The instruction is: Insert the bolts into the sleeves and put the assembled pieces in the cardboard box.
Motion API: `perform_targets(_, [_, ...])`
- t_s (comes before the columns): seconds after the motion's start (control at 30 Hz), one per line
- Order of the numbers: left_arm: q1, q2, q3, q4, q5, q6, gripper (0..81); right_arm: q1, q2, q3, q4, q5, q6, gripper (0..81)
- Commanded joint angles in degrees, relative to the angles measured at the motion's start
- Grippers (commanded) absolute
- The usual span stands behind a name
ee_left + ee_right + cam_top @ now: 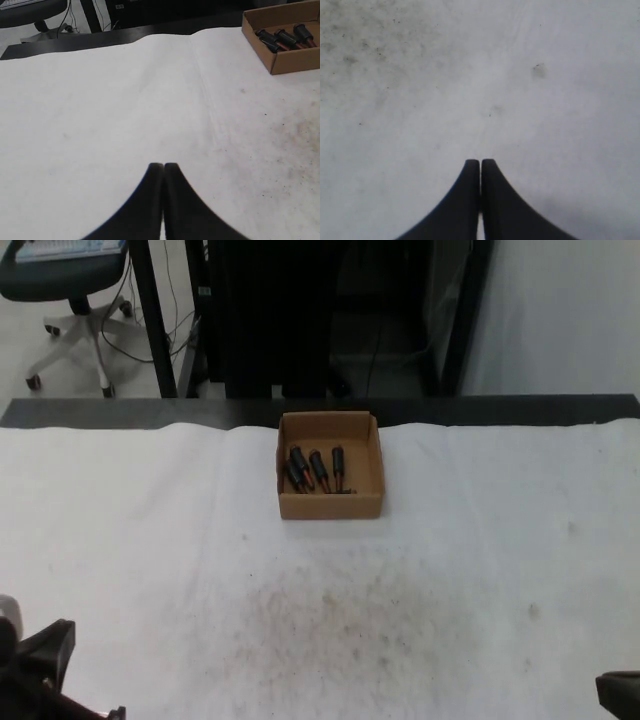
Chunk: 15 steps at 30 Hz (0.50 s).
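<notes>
In the high view, the cardboard box (pixel 330 506) sits mid-bench toward the far edge of the white cloth (pixel 150 540). It holds dark assembled pieces (pixel 318 470), overlapping and hard to count. In the left wrist view, the left gripper (pixel 163 167) has its fingers pressed together, empty, and the frame edge cuts off the box. In the right wrist view, the right gripper (pixel 480 164) is likewise closed on nothing, over stained cloth.

An office chair (pixel 60 278) stands beyond the stained white cloth (pixel 150 540).

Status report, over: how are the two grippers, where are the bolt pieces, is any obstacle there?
Left gripper shut, empty. Right gripper shut, empty. Several dark cylindrical pieces lying inside brown cardboard box. Stained white cloth between.
</notes>
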<state>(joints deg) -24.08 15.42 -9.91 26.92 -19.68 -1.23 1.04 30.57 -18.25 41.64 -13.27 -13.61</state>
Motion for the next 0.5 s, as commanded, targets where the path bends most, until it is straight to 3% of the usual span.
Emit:
perform_targets(0.0, [0.1,-0.6,-0.1,-0.9,-0.8,-0.5,0.3,0.1,-0.4,0.1,-0.4,-0.4,-0.1,0.8])
perform_targets(0.47, [0.1,-0.6,1.5,-0.9,-0.8,-0.5,0.3,0.1,-0.7,1.6,-2.4,-0.4,-0.1,0.8])
